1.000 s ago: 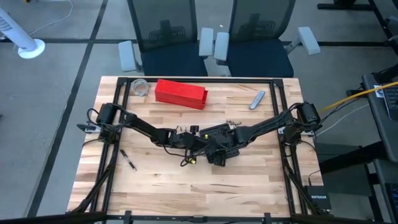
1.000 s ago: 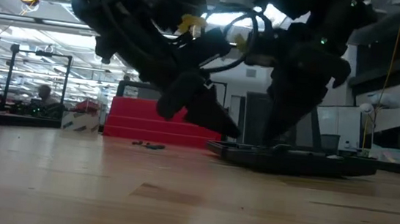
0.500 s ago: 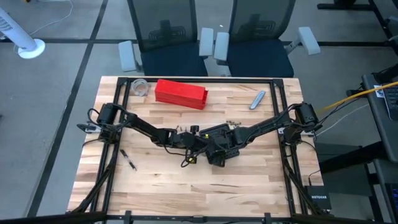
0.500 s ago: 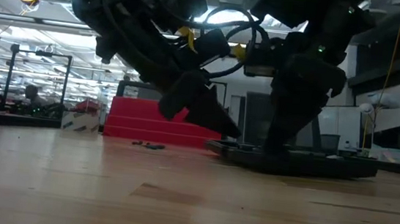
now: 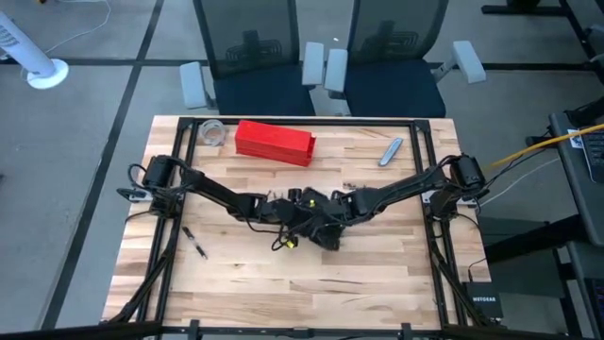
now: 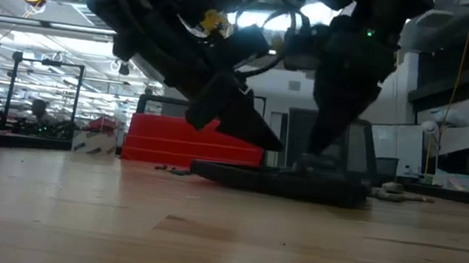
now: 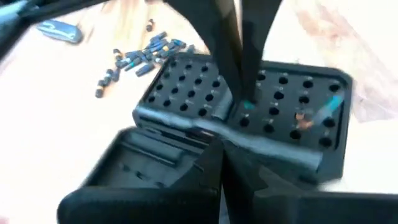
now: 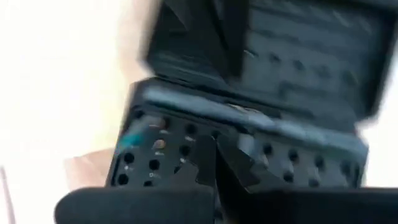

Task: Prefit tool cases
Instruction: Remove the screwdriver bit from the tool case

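Note:
The black tool case (image 7: 249,106) lies open and flat at the table's middle (image 5: 326,227), also seen in the low view (image 6: 281,182). Its gridded half holds a few bits; its other half (image 7: 149,168) lies nearer my left wrist. My left gripper (image 7: 224,152) comes in from the table's left, shut, with its tips just above the case near the ridge between the halves. My right gripper (image 7: 245,99) comes from the right, shut, its tips just above the gridded half (image 8: 214,155). My left gripper's shut fingers hover just above the case near the hinge ridge (image 7: 205,124) between the two halves, slanting down from the table's left. My right gripper's shut fingertips (image 7: 239,87) hover above the gridded half's socket face (image 7: 267,112), slanting down from the right; the case rests flat on the table.
A red box (image 5: 274,142) and a clear round dish (image 5: 212,132) sit near the far edge. Loose bits (image 7: 137,56) lie just beyond the case, with a metal tool (image 5: 391,151) farther right. A small dark item (image 5: 195,243) lies near my left arm.
The case has slid along the table toward its left edge, staying flat and open. My right gripper has stayed about in place, its tips now just above the gridded half. My left gripper has kept its place beside the case.

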Action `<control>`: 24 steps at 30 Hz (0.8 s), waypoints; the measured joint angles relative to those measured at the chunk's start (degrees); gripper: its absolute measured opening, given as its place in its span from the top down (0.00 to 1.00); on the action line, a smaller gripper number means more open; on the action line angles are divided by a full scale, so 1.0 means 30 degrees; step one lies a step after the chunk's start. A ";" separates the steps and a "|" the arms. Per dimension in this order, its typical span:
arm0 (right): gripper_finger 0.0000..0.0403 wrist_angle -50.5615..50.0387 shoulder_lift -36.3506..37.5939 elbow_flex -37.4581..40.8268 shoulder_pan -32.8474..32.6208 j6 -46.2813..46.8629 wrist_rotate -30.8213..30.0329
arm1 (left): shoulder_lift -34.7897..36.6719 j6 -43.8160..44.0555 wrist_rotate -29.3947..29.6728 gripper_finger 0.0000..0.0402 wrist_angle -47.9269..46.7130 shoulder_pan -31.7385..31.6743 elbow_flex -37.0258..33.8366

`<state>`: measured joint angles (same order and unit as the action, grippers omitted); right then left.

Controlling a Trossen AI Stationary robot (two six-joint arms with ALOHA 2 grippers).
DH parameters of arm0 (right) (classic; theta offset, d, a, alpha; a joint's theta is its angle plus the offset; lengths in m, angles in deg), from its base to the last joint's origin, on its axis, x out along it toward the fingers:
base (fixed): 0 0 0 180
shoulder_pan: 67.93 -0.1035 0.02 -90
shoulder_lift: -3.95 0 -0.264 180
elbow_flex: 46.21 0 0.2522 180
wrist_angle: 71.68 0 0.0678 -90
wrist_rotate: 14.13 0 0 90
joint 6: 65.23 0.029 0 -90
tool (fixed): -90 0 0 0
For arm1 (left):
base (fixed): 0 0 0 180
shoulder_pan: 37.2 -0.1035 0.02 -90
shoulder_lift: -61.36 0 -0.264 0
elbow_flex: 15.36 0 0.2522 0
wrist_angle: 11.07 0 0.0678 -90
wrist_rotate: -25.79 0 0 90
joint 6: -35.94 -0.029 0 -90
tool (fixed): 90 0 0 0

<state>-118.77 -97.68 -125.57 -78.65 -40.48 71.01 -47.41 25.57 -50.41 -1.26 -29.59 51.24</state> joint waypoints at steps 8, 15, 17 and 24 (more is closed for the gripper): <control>1.00 -0.0790 0.1041 0.0007 0.0536 -0.0184 -0.1228 | 0.1079 -0.1026 0.0400 1.00 -0.1799 -0.0063 -0.0044; 1.00 -0.5538 0.4134 0.1512 0.3256 0.0210 -0.4651 | 0.2369 -0.0060 0.0550 1.00 -0.4318 -0.0036 -0.0058; 1.00 -0.5199 0.5465 0.2826 0.4486 0.0648 -0.4374 | 0.3027 -0.0030 0.0620 1.00 -0.5083 -0.0036 -0.0109; 0.98 -0.2866 0.8446 0.6358 0.7555 0.0510 -0.0792 | 0.4667 0.1169 0.0701 1.00 -0.5822 -0.0036 -0.1324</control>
<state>-127.36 -72.34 -106.49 -55.99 -38.95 68.64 -33.41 29.08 -48.30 -18.73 -29.70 47.27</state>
